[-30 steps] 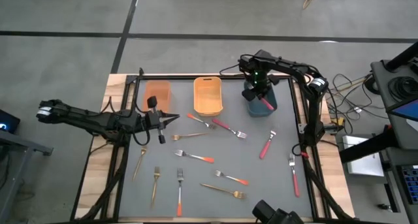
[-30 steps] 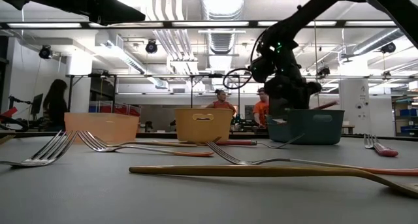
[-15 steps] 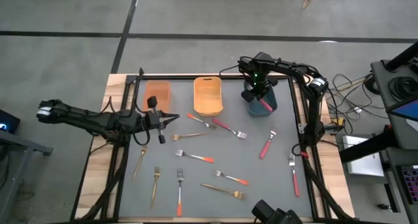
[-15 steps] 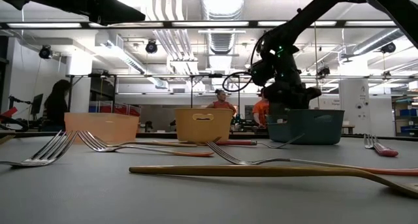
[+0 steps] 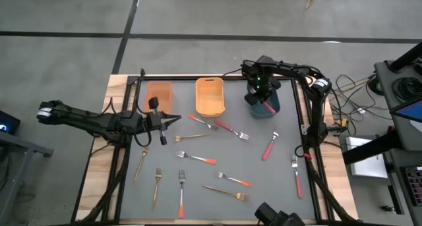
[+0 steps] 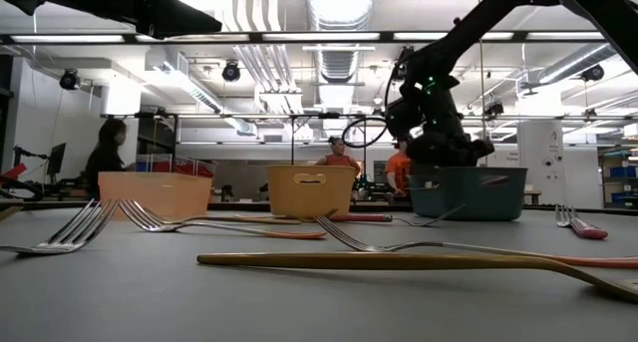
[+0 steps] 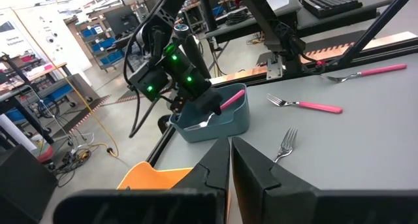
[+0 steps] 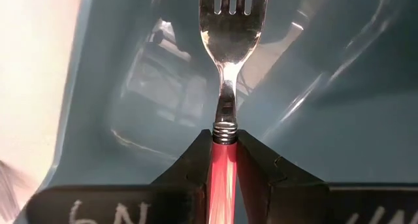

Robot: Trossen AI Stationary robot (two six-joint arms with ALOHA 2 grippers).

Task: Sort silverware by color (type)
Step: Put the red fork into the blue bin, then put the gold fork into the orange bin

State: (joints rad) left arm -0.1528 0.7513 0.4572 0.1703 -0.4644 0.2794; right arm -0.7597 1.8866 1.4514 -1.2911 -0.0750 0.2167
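A robotics lab or workshop. Exposed ceiling ducts point(image 6: 329, 23) and strip lights hang overhead. Shelves with blue storage bins point(image 7: 104, 44) and cluttered workbenches point(image 7: 39, 77) stand behind.

Grey matte surface point(image 5: 264, 186) w/ black frame on light wood base. Along far edge, L to R: pale orange rectangular plastic bin point(image 5: 159, 95), yellow-orange rectangular plastic bin point(image 5: 210, 96), teal rectangular plastic bin point(image 5: 272, 104). Slim forks lie loose on surface: all-gold forks point(image 5: 157, 184) mostly L side and near centre; silver-tined orange-handled forks point(image 5: 196, 157) approx. mid-surface; silver-tined pink-handled forks point(image 5: 270, 145) R side, well apart.
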